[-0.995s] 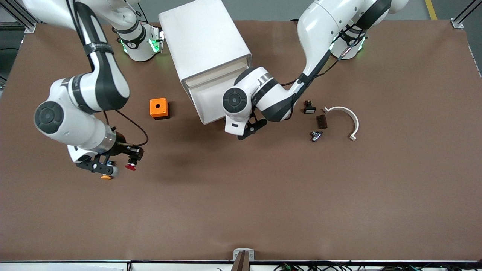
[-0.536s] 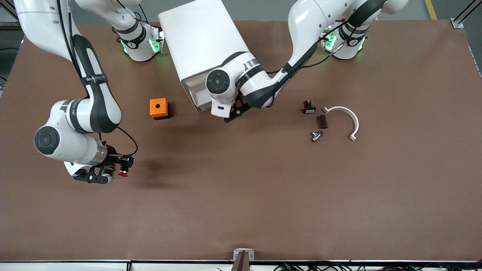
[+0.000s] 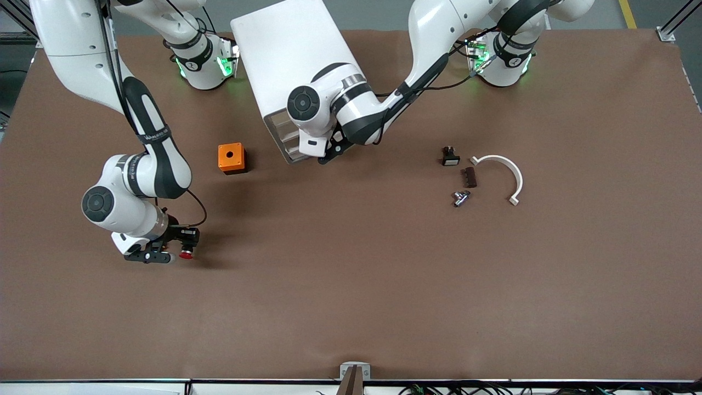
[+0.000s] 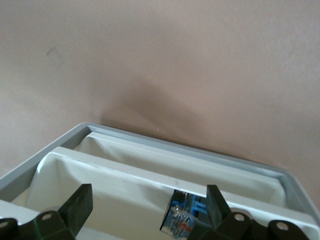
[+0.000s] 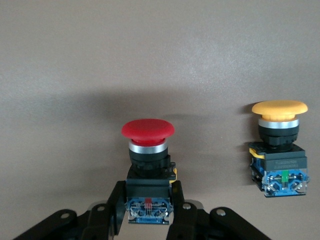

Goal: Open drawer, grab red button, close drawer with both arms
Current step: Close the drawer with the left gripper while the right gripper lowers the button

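Toward the right arm's end of the bench (image 3: 384, 285), the right arm folds down from its base with its elbow bent, and the right tool (image 3: 174, 253) hangs low over the bare surface, clamped on the body of the red button (image 5: 148, 150), just beside a yellow-capped button (image 5: 279, 145). Mid-bench stands an orange box (image 3: 231, 158). The left arm reaches across to the white cabinet (image 3: 296, 66), its left tool (image 4: 147, 212) spread apart at the drawer (image 4: 120, 175).

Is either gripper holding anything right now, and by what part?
The right gripper holds the red button by its black-blue body, cap pointing away. The left gripper, open at the drawer, holds nothing.
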Available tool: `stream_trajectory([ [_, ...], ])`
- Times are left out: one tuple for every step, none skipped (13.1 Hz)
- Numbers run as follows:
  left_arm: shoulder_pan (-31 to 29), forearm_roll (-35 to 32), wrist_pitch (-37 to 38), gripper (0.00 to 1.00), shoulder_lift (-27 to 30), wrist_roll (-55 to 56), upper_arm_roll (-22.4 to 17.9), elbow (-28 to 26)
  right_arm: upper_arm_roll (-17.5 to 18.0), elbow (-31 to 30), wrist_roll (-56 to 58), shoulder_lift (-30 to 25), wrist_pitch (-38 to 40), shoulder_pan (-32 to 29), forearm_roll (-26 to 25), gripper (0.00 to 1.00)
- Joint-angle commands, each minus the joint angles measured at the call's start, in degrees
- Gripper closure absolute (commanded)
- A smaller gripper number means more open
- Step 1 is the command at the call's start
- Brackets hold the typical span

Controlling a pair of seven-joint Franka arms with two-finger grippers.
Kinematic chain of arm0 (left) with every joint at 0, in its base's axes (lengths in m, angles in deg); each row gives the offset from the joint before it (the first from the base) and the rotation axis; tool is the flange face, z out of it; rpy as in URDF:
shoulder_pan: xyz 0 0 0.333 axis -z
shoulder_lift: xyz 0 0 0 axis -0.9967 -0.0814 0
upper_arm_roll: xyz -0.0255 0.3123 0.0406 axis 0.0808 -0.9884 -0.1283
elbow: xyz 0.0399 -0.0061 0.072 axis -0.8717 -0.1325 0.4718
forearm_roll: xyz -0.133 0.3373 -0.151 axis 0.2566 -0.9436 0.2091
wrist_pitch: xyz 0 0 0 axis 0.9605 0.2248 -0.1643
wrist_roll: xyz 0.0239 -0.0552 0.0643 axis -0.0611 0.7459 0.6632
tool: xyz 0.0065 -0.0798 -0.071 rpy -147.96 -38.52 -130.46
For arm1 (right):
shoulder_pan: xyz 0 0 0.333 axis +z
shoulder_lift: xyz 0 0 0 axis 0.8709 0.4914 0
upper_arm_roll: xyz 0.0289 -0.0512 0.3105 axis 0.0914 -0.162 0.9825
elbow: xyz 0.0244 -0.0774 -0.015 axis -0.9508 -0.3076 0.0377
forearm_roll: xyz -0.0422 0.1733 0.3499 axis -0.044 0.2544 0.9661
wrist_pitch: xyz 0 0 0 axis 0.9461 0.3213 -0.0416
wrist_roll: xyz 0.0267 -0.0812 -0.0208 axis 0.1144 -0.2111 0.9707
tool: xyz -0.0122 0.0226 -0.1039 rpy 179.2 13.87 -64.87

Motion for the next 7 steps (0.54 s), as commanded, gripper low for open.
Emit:
stream_trajectory([
  [-4.92, -2.76, 0.13, 0.00, 4.21, 0.47, -1.18, -0.75, 1.13, -1.67, 0.86, 0.77, -3.60, -1.49, -0.40, 0.99],
  [-7.91, -5.30, 0.13, 0.00, 5.79, -0.58, -1.19, -0.75, 1.22, -1.76, 0.86, 1.29, -4.31, -1.49, -0.40, 0.97],
  [-10.37, -7.50, 0.13, 0.00, 6.93, -2.76, -1.10, -0.75, 1.22, -1.50, 0.86, 1.73, -4.41, -1.67, -0.40, 0.92],
  [-12.83, -9.00, 0.13, 0.00, 7.99, -7.13, -1.19, -0.75, 1.13, -1.15, 0.68, 1.74, -4.23, -1.76, -0.31, 0.81],
  [-15.82, -9.80, 0.13, 0.00, 9.65, -13.18, -1.19, -0.83, 1.13, -0.71, 0.59, 1.65, -3.71, -1.76, -0.22, 0.61],
  [-18.11, -9.89, 0.13, 0.00, 10.80, -16.55, -1.19, -0.83, 1.22, -0.10, 0.59, 1.48, -3.27, -2.28, -0.13, 0.31],
  [-20.83, -9.98, 0.22, 0.00, 12.20, -18.15, -1.19, -0.92, 1.22, 1.21, 0.59, 1.21, -1.61, -2.81, 0.04, 0.03],
])
